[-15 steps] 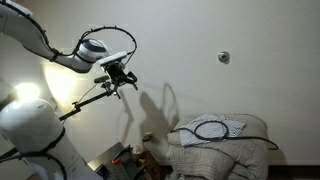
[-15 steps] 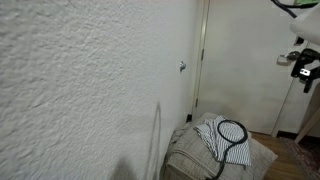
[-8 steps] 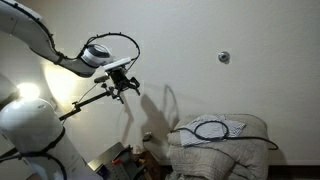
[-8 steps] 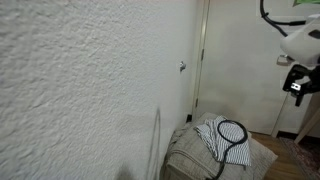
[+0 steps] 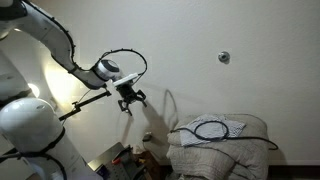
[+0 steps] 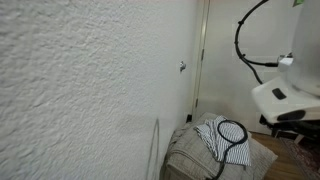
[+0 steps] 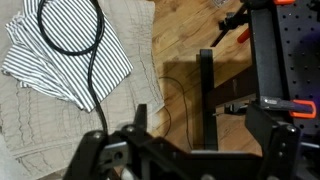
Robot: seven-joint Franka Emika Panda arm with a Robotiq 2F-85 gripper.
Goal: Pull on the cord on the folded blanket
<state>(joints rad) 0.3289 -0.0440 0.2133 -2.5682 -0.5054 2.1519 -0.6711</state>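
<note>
The folded blanket (image 5: 215, 148) is a bulky off-white pile low against the wall, with a paler striped patch on top. It shows in both exterior views (image 6: 205, 152) and at the left of the wrist view (image 7: 40, 125). The cord (image 5: 211, 128) lies on it as a black oval loop (image 6: 232, 132) with a trailing end (image 7: 93, 70). My gripper (image 5: 128, 97) hangs in the air well to the side of the blanket and above it. In the wrist view its jaws (image 7: 205, 125) are open and empty over the wooden floor, beside the blanket's edge.
Wooden floor (image 7: 180, 40) lies beside the blanket. A black upright post (image 7: 205, 90) and a black stand with orange clamps (image 7: 285, 50) stand on it. A white textured wall (image 6: 80, 80) and a door (image 6: 240, 60) are behind. Clutter (image 5: 125, 162) sits at the robot's base.
The arm has moved down and toward the blanket over the last second. The gripper is lower and closer to the pile. The cord and blanket have not moved.
</note>
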